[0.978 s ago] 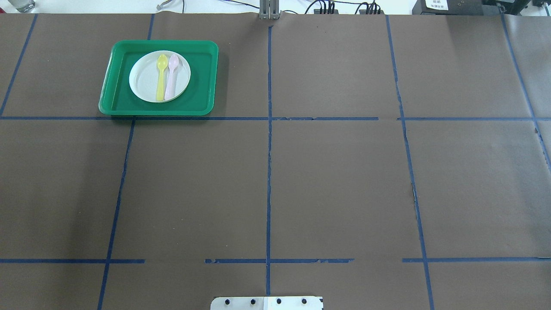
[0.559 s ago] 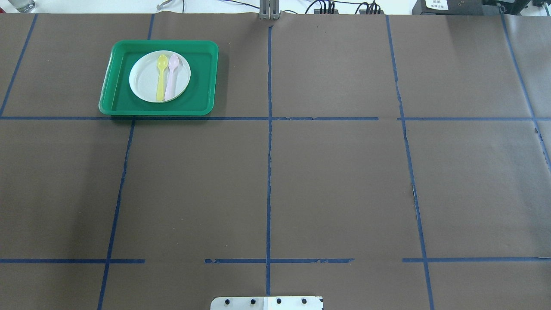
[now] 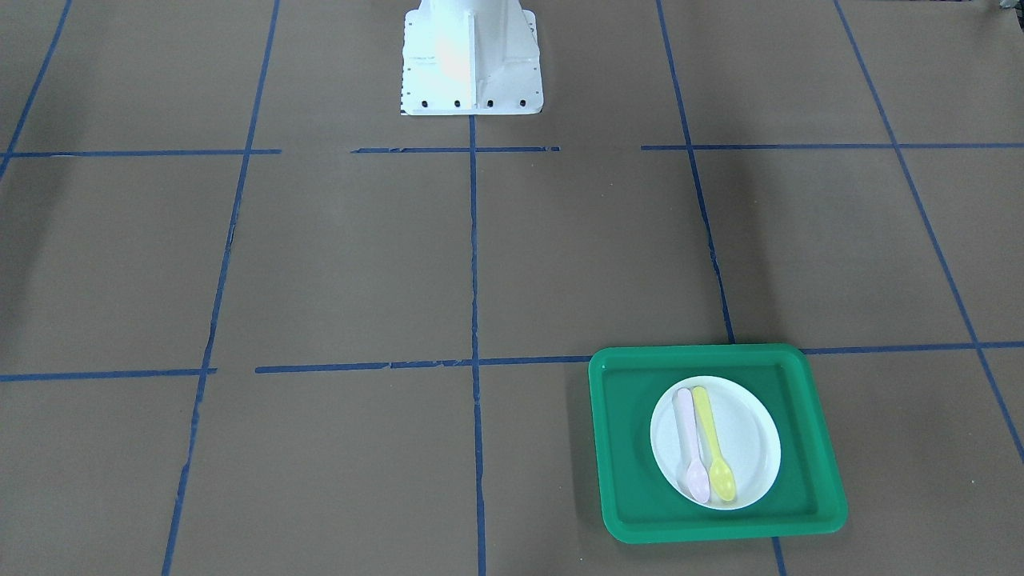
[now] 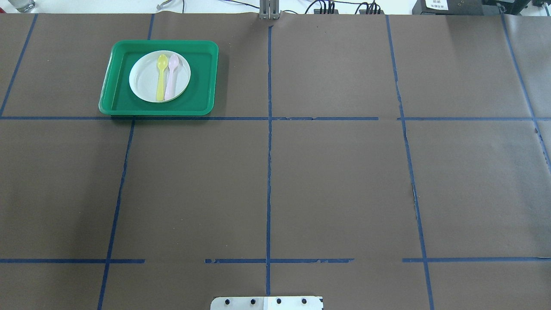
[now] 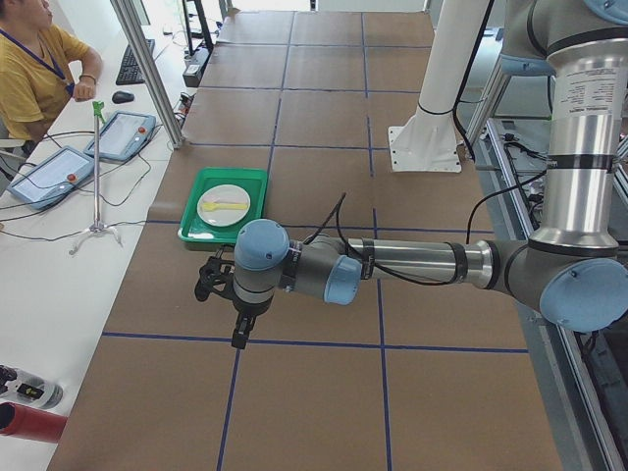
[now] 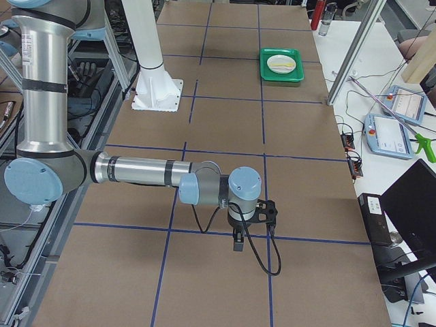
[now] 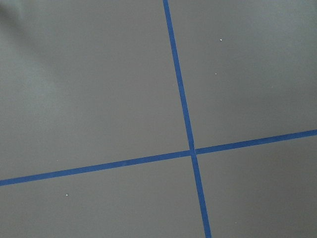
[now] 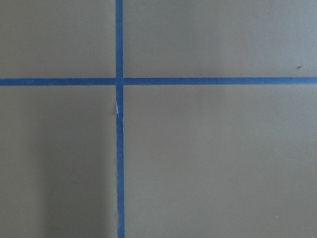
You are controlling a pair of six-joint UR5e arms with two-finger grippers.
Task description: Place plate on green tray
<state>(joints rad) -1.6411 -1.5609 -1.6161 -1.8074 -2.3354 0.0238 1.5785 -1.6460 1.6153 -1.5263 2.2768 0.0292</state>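
Note:
The green tray (image 4: 202, 77) lies at the far left of the table in the overhead view and at the lower right in the front view (image 3: 624, 448). A white plate (image 4: 144, 82) lies flat inside it, with a yellow spoon (image 4: 161, 82) and a pink spoon (image 4: 171, 77) side by side on it. My left gripper (image 5: 238, 334) shows only in the left side view, hanging over bare table nearer than the tray. My right gripper (image 6: 238, 242) shows only in the right side view, far from the tray. I cannot tell whether either is open or shut.
Brown paper with blue tape lines (image 4: 269, 172) covers the table. The white robot pedestal (image 3: 470, 64) stands at the table's middle edge. An operator (image 5: 34, 69), teach pendants (image 5: 123, 132) and a metal post (image 5: 147, 74) are on the side bench beyond the tray.

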